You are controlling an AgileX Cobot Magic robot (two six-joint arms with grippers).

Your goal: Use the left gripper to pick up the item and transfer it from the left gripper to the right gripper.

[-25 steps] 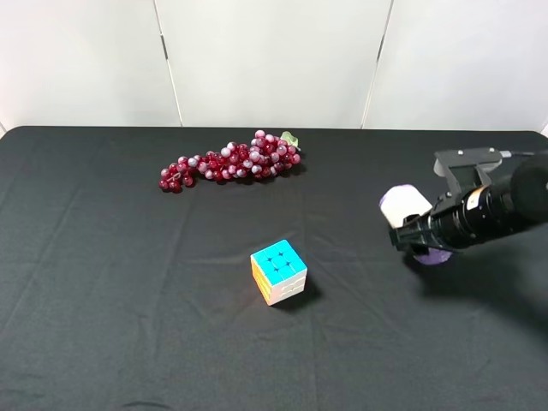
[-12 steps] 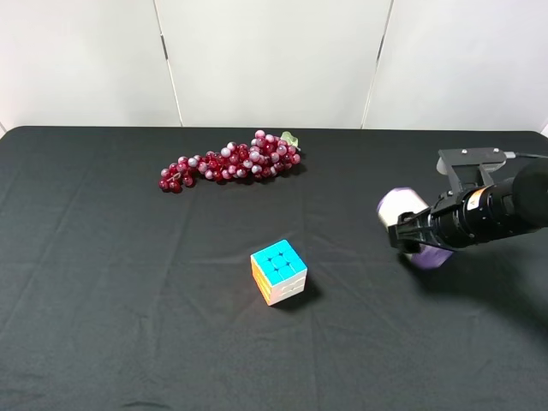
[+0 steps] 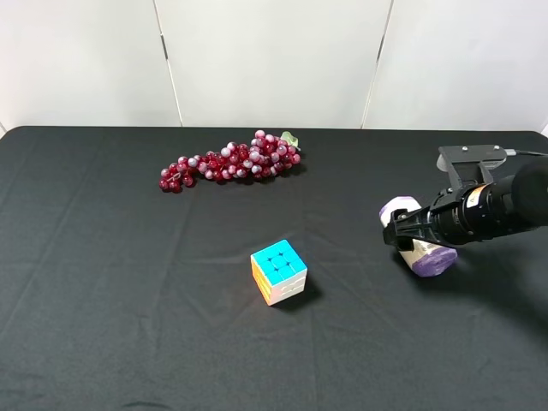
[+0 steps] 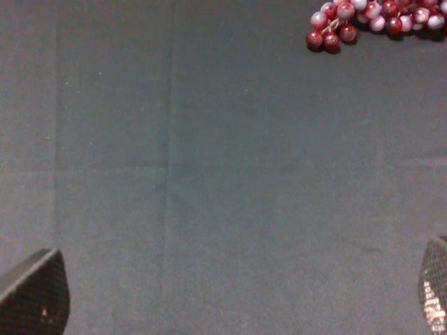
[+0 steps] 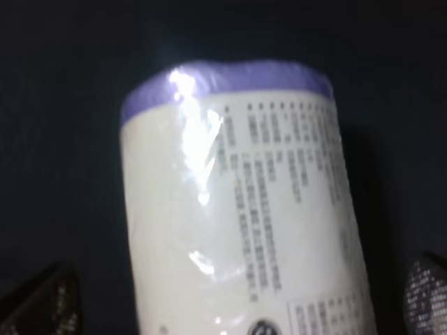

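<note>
The item (image 3: pixel 428 255), a cream-white cylinder with purple ends, lies tilted on the black cloth at the right, partly hidden under my right gripper (image 3: pixel 409 229). In the right wrist view the item (image 5: pixel 244 209) fills the middle, and my right gripper (image 5: pixel 234 296) is open, its fingertips (image 5: pixel 42 303) wide apart on either side and not touching it. My left gripper (image 4: pixel 232 289) is open and empty over bare cloth; it is out of the exterior high view.
A multicoloured puzzle cube (image 3: pixel 278 271) sits mid-table. A bunch of dark red grapes (image 3: pixel 231 160) lies further back and also shows in the left wrist view (image 4: pixel 377 17). The black cloth (image 3: pixel 103 300) covers the table.
The item has dropped and tilted from a raised position to lie lower on the cloth. The right gripper has shifted slightly left and stays over it.
</note>
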